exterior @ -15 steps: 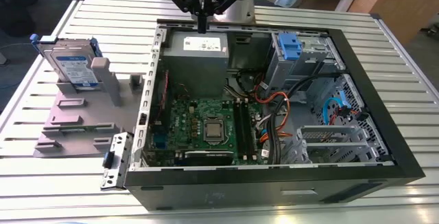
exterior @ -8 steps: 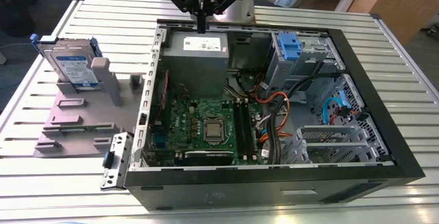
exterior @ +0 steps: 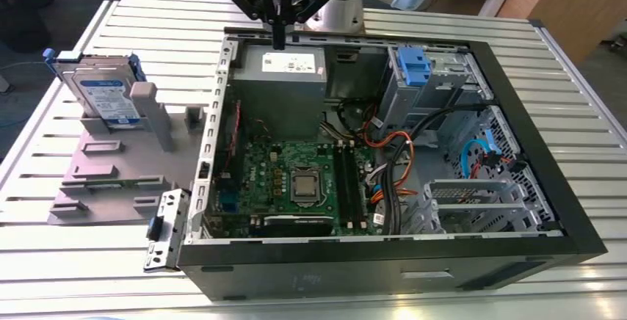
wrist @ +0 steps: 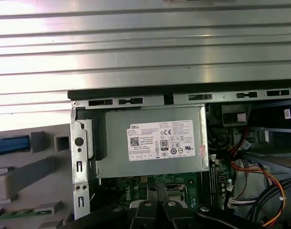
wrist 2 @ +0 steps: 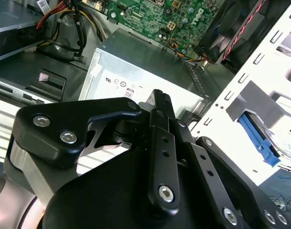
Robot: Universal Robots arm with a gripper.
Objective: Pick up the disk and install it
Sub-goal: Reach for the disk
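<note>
The disk [exterior: 103,94], silver with a blue-and-white label and blue rails, stands on edge in a grey holder [exterior: 117,162] on the table, at the exterior view's left of the open computer case [exterior: 392,257]. One of its blue rails [wrist: 9,144] shows in the first wrist view. My gripper [exterior: 279,40] hangs over the far edge of the case, just above the grey power supply box [exterior: 282,70]. Its black fingers [wrist 2: 160,102] are pressed together with nothing between them. The gripper is well apart from the disk.
Inside the case lie a green motherboard [exterior: 294,180], cable bundles [exterior: 392,151] and a metal drive cage [exterior: 431,70] with a blue part. A small metal bracket [exterior: 164,228] lies by the case's near corner. The slatted metal table [exterior: 59,276] lies all round.
</note>
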